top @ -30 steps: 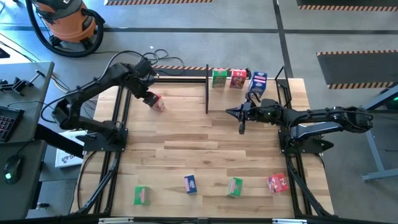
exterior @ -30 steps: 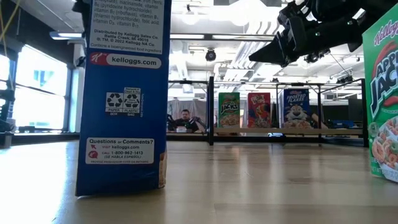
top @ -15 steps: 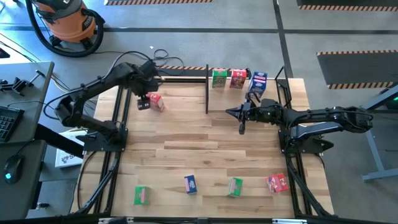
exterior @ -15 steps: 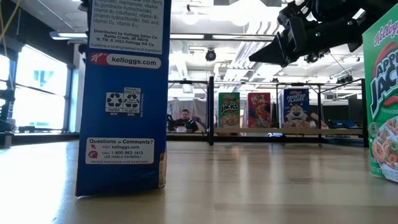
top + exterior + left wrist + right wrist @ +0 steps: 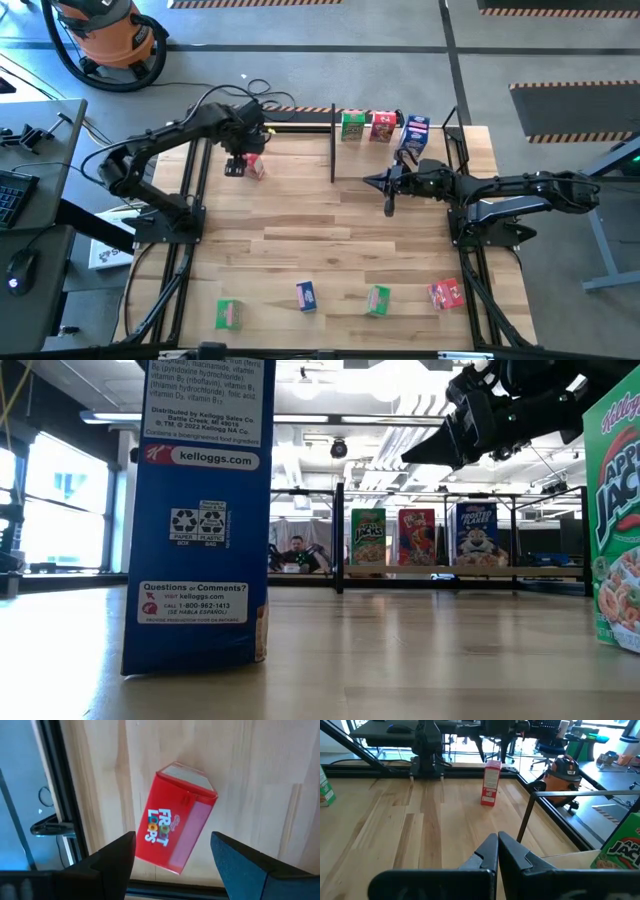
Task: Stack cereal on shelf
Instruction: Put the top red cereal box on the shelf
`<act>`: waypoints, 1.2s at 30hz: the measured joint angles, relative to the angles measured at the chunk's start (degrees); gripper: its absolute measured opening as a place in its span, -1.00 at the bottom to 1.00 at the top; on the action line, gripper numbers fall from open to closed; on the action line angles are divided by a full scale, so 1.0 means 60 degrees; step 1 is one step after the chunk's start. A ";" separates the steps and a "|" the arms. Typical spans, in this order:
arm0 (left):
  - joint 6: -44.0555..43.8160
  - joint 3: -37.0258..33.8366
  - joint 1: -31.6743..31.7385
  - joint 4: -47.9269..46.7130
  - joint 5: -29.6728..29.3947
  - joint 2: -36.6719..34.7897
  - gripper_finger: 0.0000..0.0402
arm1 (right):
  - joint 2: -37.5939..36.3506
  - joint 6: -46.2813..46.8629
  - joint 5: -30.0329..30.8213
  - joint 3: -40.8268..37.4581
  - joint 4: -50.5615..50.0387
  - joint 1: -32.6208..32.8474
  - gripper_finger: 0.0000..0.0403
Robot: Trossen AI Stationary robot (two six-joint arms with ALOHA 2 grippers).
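A red cereal box (image 5: pixel 175 827) stands upright on its bottom end on the table near the far left; it also shows in the high view (image 5: pixel 256 166) and the right wrist view (image 5: pixel 491 783). My left gripper (image 5: pixel 172 840) is open just above it, pointing down, one finger on either side, touching nothing. My right gripper (image 5: pixel 388 205) is shut and empty, held above the table right of the middle. The black rod shelf (image 5: pixel 332 140) at the far edge bears a green box (image 5: pixel 352 126), a red box (image 5: pixel 382 127) and a blue box (image 5: pixel 415 132).
Near the front edge stand a green box (image 5: pixel 228 314), a blue box (image 5: pixel 306 296), a green box (image 5: pixel 378 300) and a red box (image 5: pixel 447 294). The blue one fills the low view's left (image 5: pixel 200 510). The arms' black base frames (image 5: pixel 190 200) flank the table. Bare wood lies in the middle.
My left arm's wrist has swung toward the table's right and far edge and now stands over the red box, its gripper turned about. The red box stays upright in about the same place.
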 joint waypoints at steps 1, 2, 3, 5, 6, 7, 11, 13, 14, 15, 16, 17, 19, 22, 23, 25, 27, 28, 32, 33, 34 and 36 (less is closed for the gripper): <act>0.0037 0.0000 -0.0001 0.0011 -0.0012 0.0073 0.25 | 0.0000 0.0000 -0.0022 0.0000 0.0000 0.0000 -1.00; 0.0061 0.0000 0.0002 0.0014 -0.0033 0.0149 0.25 | 0.0000 0.0000 -0.0042 0.0000 0.0003 0.0000 -1.00; 0.0123 0.0000 0.0015 0.0024 -0.0038 0.0239 0.25 | 0.0000 -0.0003 -0.0065 0.0000 0.0000 0.0000 -1.00; 0.0209 0.0000 0.0061 0.0127 -0.0118 0.0380 0.25 | 0.0000 -0.0004 -0.0084 0.0000 0.0001 0.0000 -1.00; 0.0211 -0.0004 0.0075 0.0275 -0.0189 0.0424 0.25 | 0.0000 -0.0001 -0.0084 0.0000 0.0001 0.0000 -1.00; 0.0224 -0.0004 0.0096 0.0418 -0.0234 0.0450 0.25 | 0.0000 0.0000 -0.0084 0.0000 0.0000 0.0000 -1.00; 0.0369 -0.0004 0.0137 0.0624 -0.0221 0.0622 0.25 | 0.0000 0.0000 -0.0084 0.0000 0.0000 0.0000 -1.00; 0.0371 -0.0005 0.0137 0.0616 -0.0126 0.0787 0.25 | 0.0000 0.0000 -0.0084 0.0000 0.0000 0.0000 -1.00; 0.0372 -0.0025 0.0137 0.0627 -0.0074 0.0870 0.25 | 0.0000 0.0000 -0.0084 0.0000 0.0004 0.0000 -1.00; 0.0385 -0.0073 0.0137 0.0626 -0.0039 0.0936 0.25 | 0.0000 0.0000 -0.0084 0.0000 0.0003 0.0000 -1.00; 0.0406 -0.0128 0.0134 0.0613 -0.0016 0.0996 0.25 | 0.0000 0.0017 -0.0084 0.0000 0.0000 0.0000 -1.00; 0.0434 -0.0188 0.0134 0.0595 -0.0007 0.1049 0.25 | 0.0000 0.0028 -0.0086 0.0000 0.0000 0.0000 -1.00; 0.0437 -0.0321 0.0134 0.0584 0.0008 0.1053 0.25 | 0.0000 0.0031 -0.0165 0.0000 0.0000 -0.0003 -1.00; 0.0215 -0.0419 0.0051 0.0439 0.0020 0.0939 0.24 | 0.0000 0.0219 -0.0251 0.0000 0.0004 0.0000 -1.00; 0.0084 -0.0419 0.0022 0.0370 0.0065 0.0869 0.23 | 0.0000 0.0337 -0.0258 0.0000 0.0000 0.0000 -1.00; -0.0191 -0.0419 0.0014 0.0351 0.0337 0.0660 0.18 | 0.0000 0.0683 -0.0259 0.0000 0.0000 -0.0001 -1.00; -0.0510 -0.0419 -0.0008 0.0354 0.0707 0.0487 0.10 | 0.0000 0.0995 -0.0259 0.0000 -0.0001 0.0000 -0.96; -0.0707 -0.0419 -0.0032 0.0351 0.0868 0.0430 0.05 | 0.0000 0.1120 -0.0259 0.0000 0.0000 0.0000 -0.93; -0.1331 -0.0419 -0.0248 0.0332 0.1462 0.0161 -0.13 | 0.0000 0.1516 -0.0258 0.0038 -0.0010 0.0110 -0.71; -0.1454 -0.0419 -0.0332 0.0337 0.1674 0.0098 -0.17 | 0.0000 0.1579 -0.0259 0.0074 0.0007 0.0168 -0.64; -0.1561 -0.0419 -0.0436 0.0354 0.1870 0.0028 -0.20 | 0.0000 0.1663 -0.0259 0.0137 0.0019 0.0232 -0.56; -0.1826 -0.0418 -0.0684 0.0460 0.2200 -0.0105 -0.25 | 0.0017 0.1757 -0.0256 0.0295 0.0077 0.0361 -0.40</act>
